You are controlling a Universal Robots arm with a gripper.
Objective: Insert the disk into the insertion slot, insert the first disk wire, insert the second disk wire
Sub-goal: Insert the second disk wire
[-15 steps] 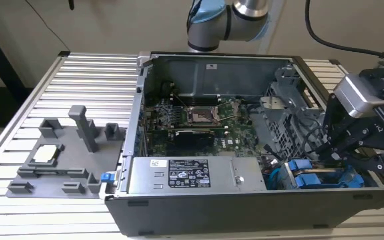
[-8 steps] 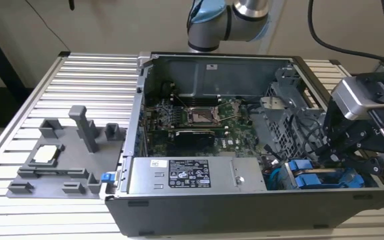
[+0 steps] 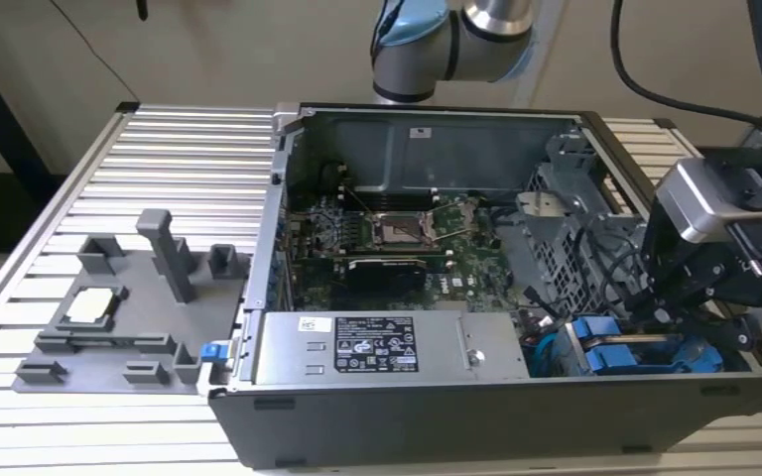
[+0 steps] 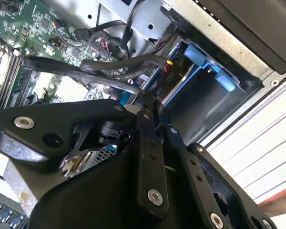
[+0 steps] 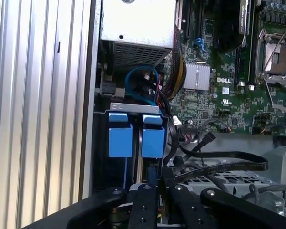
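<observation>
While the disk [image 5: 120,138] sits in its blue carrier down in the slot [image 5: 133,108] at the corner of the case, I judge the work in hand to be a wire, not the drive. My gripper [image 4: 145,101] hangs just over the carrier with its fingers drawn together, and a flat black wire [image 5: 229,166] seems to run right into the tips, so I take it as pinched there. To do this well I would keep the plug square to the back edge of the disk, go down slowly, and watch that the loop of slack does not snag on the cage or drag across the motherboard [image 5: 219,71]. My own fingers cover the plug end and the socket. I cannot tell whether any lead is already seated, nor where the red and yellow leads [image 4: 168,64] beside the disk end.
</observation>
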